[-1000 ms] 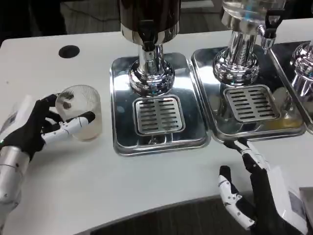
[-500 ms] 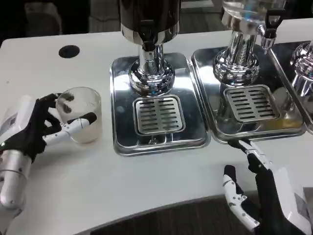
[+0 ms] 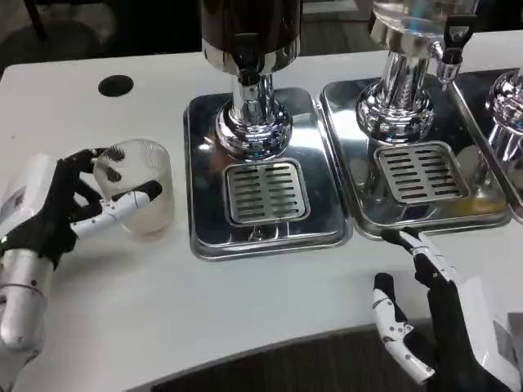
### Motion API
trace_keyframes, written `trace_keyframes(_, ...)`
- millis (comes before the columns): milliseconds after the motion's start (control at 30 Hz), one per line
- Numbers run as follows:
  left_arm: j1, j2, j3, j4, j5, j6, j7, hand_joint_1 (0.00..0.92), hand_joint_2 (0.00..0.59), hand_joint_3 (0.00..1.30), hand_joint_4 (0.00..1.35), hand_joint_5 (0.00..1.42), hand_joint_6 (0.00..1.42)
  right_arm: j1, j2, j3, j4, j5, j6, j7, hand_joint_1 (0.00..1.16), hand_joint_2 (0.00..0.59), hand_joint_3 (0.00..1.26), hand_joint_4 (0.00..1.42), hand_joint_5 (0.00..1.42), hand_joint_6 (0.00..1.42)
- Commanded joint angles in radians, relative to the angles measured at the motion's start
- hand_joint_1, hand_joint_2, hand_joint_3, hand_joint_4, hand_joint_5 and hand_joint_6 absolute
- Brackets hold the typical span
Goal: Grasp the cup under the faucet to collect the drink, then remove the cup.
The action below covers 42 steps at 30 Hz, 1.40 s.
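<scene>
Nearest me, my right hand (image 3: pixel 445 327) lies low over the front edge of the white table (image 3: pixel 245 302), fingers spread apart and nothing in it. One fingertip reaches forward, close to the front rim of the middle drip tray (image 3: pixel 425 222); whether it touches I cannot tell.

Over on the other side, my left hand (image 3: pixel 61 212) wraps the cup (image 3: pixel 140 196). My thumb side lies across the front of the glass and the other fingers curve round its back; I am grasping it. The cup is clear and ribbed, standing upright on the table, its long axis vertical, its open mouth up. It leans a touch away from my palm. A little pale liquid sits at its bottom. It stands just beyond my left palm, beside the left edge of the leftmost drip tray (image 3: pixel 204 237), apart from it.

Further out from my left hand, to its right, that tray carries a slotted grille (image 3: pixel 266 192), and behind the grille rises a chrome pedestal (image 3: pixel 253 122) with a dark dispenser (image 3: pixel 249 24) on top; its black faucet (image 3: pixel 245 59) points down toward the grille. The cup is well left of that faucet.

Ahead of my right hand stands a second chrome dispenser (image 3: pixel 400 90) with its own black tap (image 3: pixel 452 45). Far beyond my left hand there is a round black hole (image 3: pixel 115 85) in the tabletop.
</scene>
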Motion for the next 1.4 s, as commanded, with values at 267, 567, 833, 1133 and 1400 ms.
trace_keyframes(267,-0.088,-0.037,0.004,-0.042,-0.022,-0.043,-0.044,0.357,0.221,0.44,0.51,0.79,1.09,0.021,0.025,-0.007,-0.001,0.002,-0.029,-0.016,0.44,0.499,0.24,0.13,0.12,0.27)
trace_keyframes(567,-0.156,-0.088,-0.04,-0.012,0.002,0.007,-0.082,0.353,0.219,0.44,0.51,0.79,1.09,0.02,0.036,-0.007,0.006,-0.004,-0.038,-0.028,0.43,0.499,0.24,0.13,0.13,0.27)
trace_keyframes(833,-0.202,-0.131,-0.071,0.017,0.022,0.051,-0.101,0.352,0.219,0.45,0.52,0.79,1.1,0.026,0.046,-0.003,0.005,-0.008,-0.045,-0.045,0.43,0.499,0.24,0.14,0.13,0.27)
trace_keyframes(1133,-0.237,-0.173,-0.106,0.045,0.037,0.096,-0.101,0.352,0.219,0.45,0.52,0.78,1.1,0.036,0.057,-0.005,0.001,-0.013,-0.044,-0.057,0.43,0.499,0.24,0.14,0.14,0.27)
trace_keyframes(1400,-0.258,-0.205,-0.134,0.068,0.066,0.136,-0.087,0.349,0.217,0.45,0.51,0.77,1.06,0.051,0.069,-0.004,-0.006,-0.019,-0.042,-0.066,0.43,0.499,0.24,0.15,0.15,0.27)
